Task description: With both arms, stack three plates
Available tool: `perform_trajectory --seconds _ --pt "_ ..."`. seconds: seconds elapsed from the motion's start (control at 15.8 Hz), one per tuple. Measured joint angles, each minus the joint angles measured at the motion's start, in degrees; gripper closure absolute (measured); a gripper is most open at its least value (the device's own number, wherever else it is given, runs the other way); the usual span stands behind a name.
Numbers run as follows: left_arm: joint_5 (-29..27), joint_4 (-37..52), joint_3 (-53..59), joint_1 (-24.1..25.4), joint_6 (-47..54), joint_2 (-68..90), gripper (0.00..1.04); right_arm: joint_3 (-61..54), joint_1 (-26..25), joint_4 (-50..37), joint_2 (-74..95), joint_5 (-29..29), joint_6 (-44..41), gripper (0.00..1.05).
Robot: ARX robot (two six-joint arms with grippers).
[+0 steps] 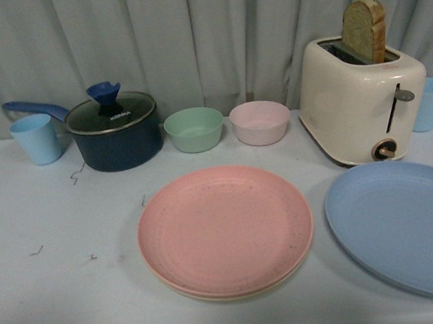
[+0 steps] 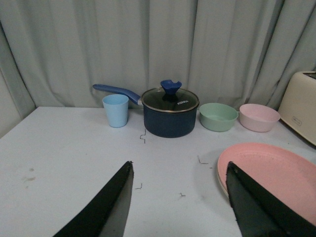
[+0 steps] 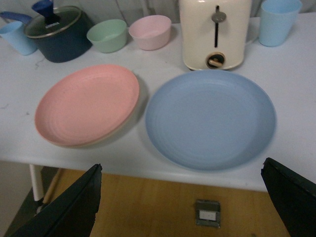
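The pink plate (image 1: pixel 226 230) lies on the cream-beige plate (image 1: pixel 216 293), whose rim peeks out under its near edge, at the table's middle front. The light blue plate (image 1: pixel 408 226) lies alone to its right, by the front edge. Neither arm shows in the front view. My left gripper (image 2: pixel 180 170) is open and empty, high over the table left of the pink plate (image 2: pixel 271 173). My right gripper (image 3: pixel 181 170) is open and empty, out past the table's front edge, facing the light blue plate (image 3: pixel 211 118) and the pink plate (image 3: pixel 88 103).
At the back stand a blue cup (image 1: pixel 36 139), a dark blue lidded saucepan (image 1: pixel 113 132), a mint bowl (image 1: pixel 194 128), a pink bowl (image 1: pixel 260 122), a cream toaster (image 1: pixel 360 99) holding a bread slice, and another blue cup (image 1: pixel 432 103). Wooden floor (image 3: pixel 163 207) lies below the table's front edge.
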State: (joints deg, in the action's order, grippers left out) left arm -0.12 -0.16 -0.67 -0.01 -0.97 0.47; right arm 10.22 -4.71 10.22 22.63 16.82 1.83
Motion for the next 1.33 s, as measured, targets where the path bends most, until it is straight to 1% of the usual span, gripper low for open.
perform_trajectory --seconds 0.06,0.19,0.25,0.32,0.44,0.51,0.63,1.33 --pt "0.1 0.0 0.0 0.0 0.0 0.0 0.38 3.9 0.7 -4.2 9.5 0.4 0.1 0.06" --pt "0.1 0.0 0.0 0.0 0.0 0.0 0.12 10.4 -0.5 -11.1 28.6 -2.5 -0.7 0.06" --pt "0.1 0.0 0.0 0.0 0.1 0.0 0.05 12.8 -1.1 -13.5 38.7 -3.9 -2.1 0.06" --pt "0.1 0.0 0.0 0.0 0.1 0.0 0.08 15.2 -2.3 -15.7 47.6 -4.6 -2.9 0.06" --pt "0.1 0.0 0.0 0.0 0.1 0.0 0.07 20.8 -5.5 -17.8 60.2 -4.7 -3.5 0.06" --pt "0.1 0.0 0.0 0.0 0.1 0.0 0.07 23.4 -6.9 -19.4 66.2 -5.6 -3.9 0.06" --pt "0.1 0.0 0.0 0.0 0.1 0.0 0.07 26.5 -8.5 -21.3 74.2 -7.1 -4.3 0.06" --pt "0.1 0.0 0.0 0.0 0.1 0.0 0.07 32.5 -9.6 -25.2 85.0 -8.4 -2.8 0.06"
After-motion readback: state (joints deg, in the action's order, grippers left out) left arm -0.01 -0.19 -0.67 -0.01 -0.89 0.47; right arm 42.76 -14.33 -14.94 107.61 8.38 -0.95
